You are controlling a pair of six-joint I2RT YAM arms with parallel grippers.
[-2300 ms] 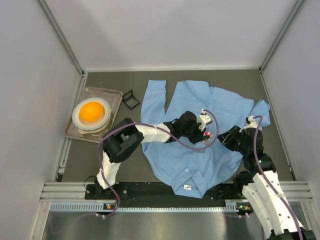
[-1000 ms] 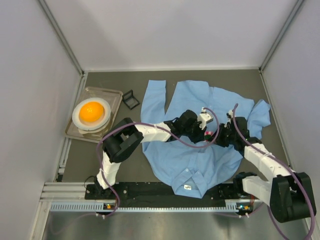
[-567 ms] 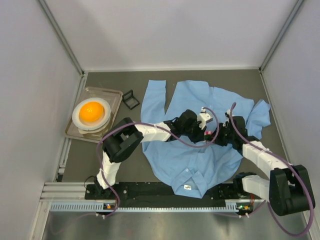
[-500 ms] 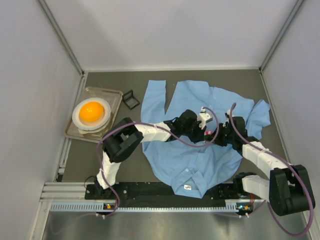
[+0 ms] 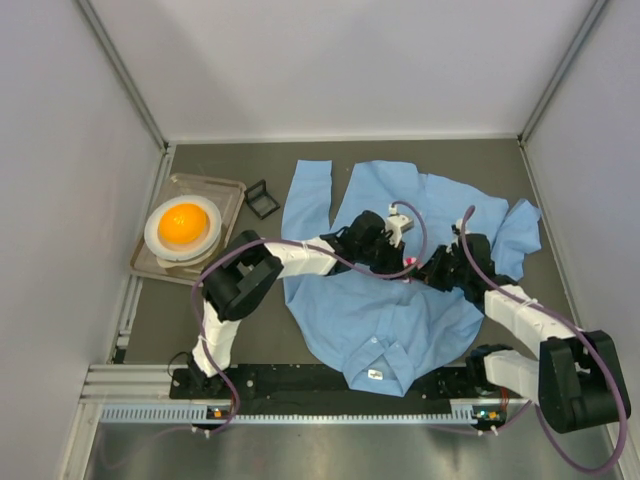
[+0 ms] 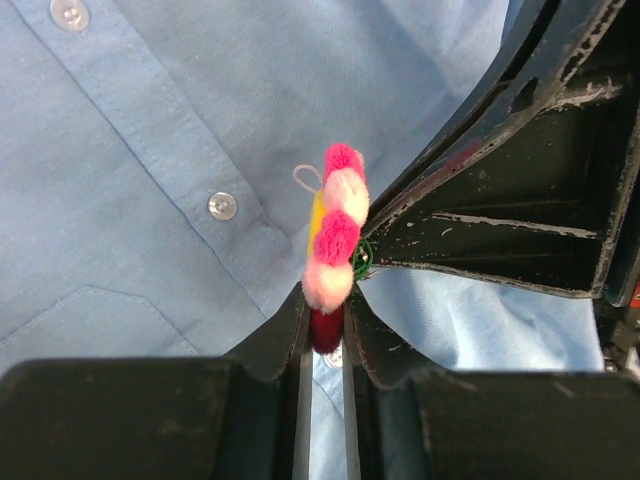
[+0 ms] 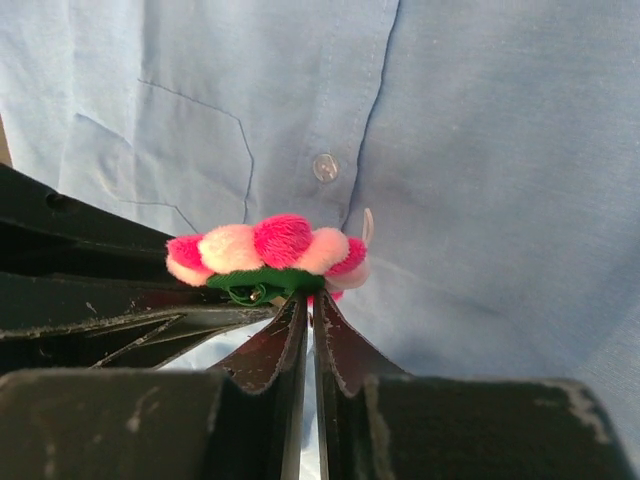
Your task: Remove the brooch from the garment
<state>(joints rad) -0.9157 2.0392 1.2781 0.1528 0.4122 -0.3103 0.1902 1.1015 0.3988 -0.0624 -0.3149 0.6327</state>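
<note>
The brooch (image 6: 333,240), a flower of pink and pale pink tufts with a green back, is held edge-on between the fingers of my left gripper (image 6: 326,325), which is shut on its lower rim. My right gripper (image 7: 308,305) is shut under the brooch (image 7: 265,248), at its green back and clasp. In the top view both grippers meet at the brooch (image 5: 409,265) over the chest of the light blue shirt (image 5: 370,310). The right fingers (image 6: 480,240) press against the brooch's back. The shirt (image 7: 500,150) lies flat, with a button and a pocket close by.
A metal tray (image 5: 228,190) at the left holds a white plate (image 5: 158,240) with an orange round thing (image 5: 183,224). A small black stand (image 5: 262,198) sits between the tray and the shirt's sleeve. Grey walls close in the table on three sides.
My right arm has swung in from the right and closed on the brooch. My left wrist has shifted a little up and to the left, and the brooch has moved slightly with it.
</note>
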